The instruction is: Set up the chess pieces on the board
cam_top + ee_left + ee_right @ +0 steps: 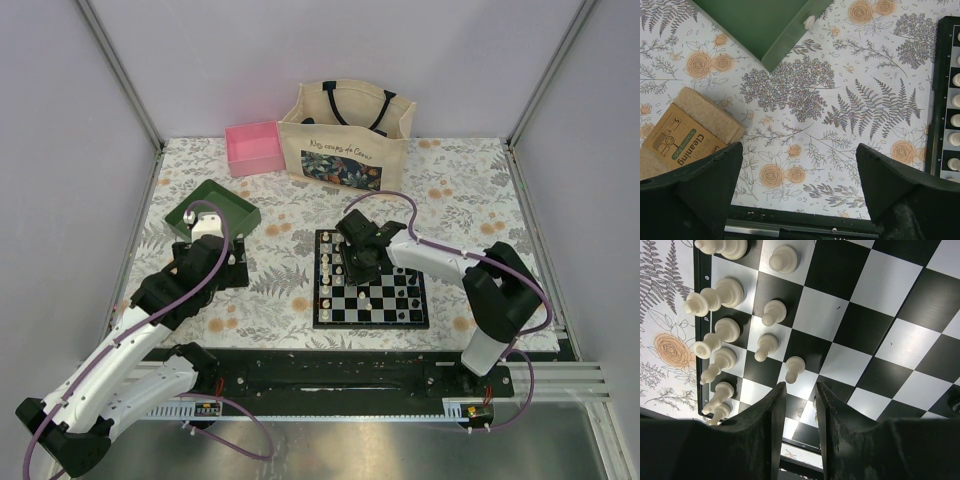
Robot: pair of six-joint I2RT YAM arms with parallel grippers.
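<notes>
Left wrist: left fingers (700, 190) spread wide over table (805, 100) beside board (939, 75) edge; right fingers (760, 440) nearly together, grip unclear.

The board (400, 300) lies flat, black and white checks inside a black border. Cream-white pieces (722, 330) stand upright in two files along its left edge as the top view shows it: taller ones outermost, pawns (772, 312) just inside. Other pawns stand further in.
</notes>
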